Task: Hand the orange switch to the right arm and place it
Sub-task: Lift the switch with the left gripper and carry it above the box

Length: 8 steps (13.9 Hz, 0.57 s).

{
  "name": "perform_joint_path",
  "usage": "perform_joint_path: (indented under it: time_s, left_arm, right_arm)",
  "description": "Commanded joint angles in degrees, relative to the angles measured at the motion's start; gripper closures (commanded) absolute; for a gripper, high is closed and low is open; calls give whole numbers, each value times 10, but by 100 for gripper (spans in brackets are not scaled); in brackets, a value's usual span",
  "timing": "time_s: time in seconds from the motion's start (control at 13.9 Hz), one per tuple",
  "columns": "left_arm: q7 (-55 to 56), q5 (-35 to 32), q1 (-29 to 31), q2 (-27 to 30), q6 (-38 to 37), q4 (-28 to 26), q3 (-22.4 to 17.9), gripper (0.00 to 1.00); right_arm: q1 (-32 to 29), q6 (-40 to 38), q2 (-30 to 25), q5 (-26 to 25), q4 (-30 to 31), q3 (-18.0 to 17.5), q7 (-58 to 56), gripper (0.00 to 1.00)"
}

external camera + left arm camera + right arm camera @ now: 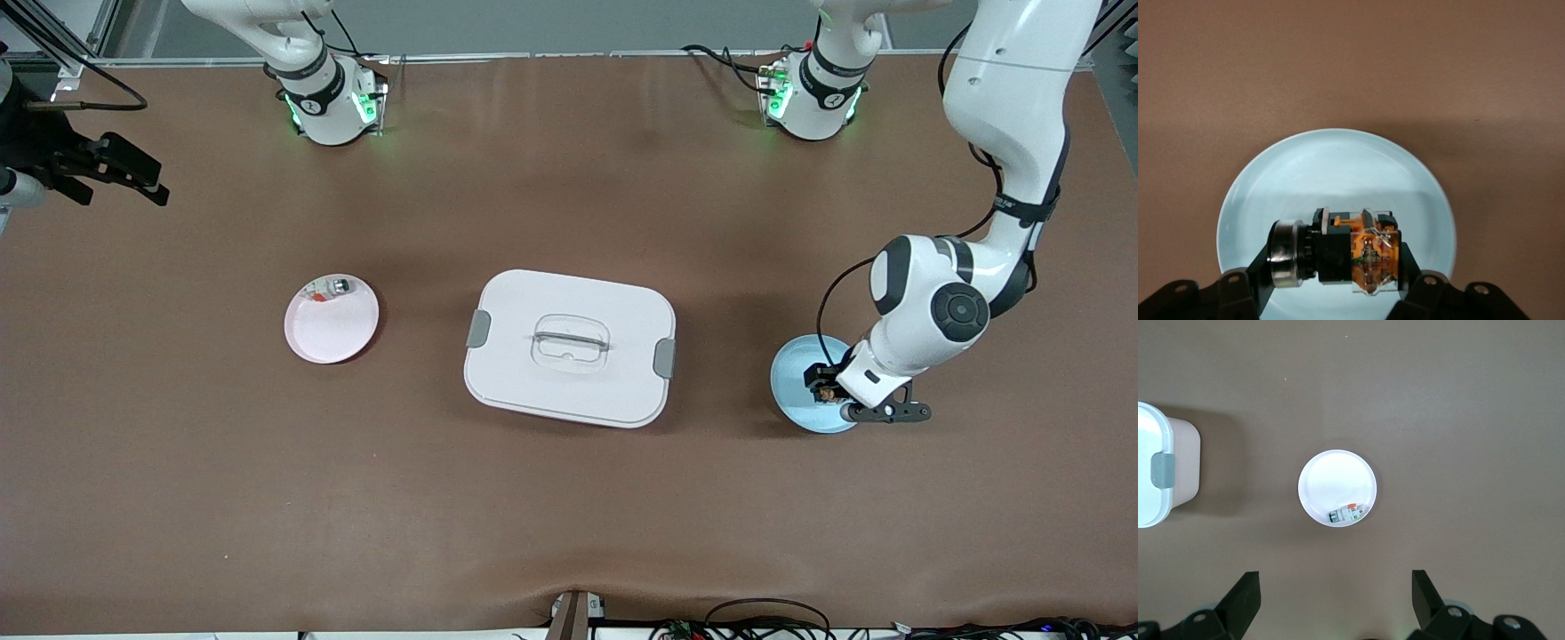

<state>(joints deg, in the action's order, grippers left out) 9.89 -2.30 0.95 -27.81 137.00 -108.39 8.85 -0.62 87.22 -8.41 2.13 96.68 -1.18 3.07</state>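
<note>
Now left gripper (pixel 825 392) clamps the orange switch (pixel 1348 253) over the blue plate (pixel 1338 173). Right gripper (pixel 1335 600) waits wide above the pink plate (pixel 1331 483).

No legible text, label, brand, number or sign on any item; markings on the arm bands are too small to read.

Glossy blue plate (pixel 1338 167), matt brown table (pixel 569 516), smooth white plastic box (pixel 569 347).
</note>
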Motion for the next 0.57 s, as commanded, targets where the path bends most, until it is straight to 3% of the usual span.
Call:
perform_joint_path:
  time_s: [0.0, 0.29, 0.5]
  left_arm:
    - [22, 43, 2, 30, -92, 40, 20, 100]
    - [74, 120, 0, 56, -210, 91, 43, 100]
    - [197, 152, -1, 64, -249, 125, 88, 100]
  right_arm:
    - [-8, -5, 1, 4, -4, -3, 1, 0]
    - [-8, -1, 4, 4, -5, -2, 0, 0]
    - [-21, -5, 5, 6, -5, -2, -1, 0]
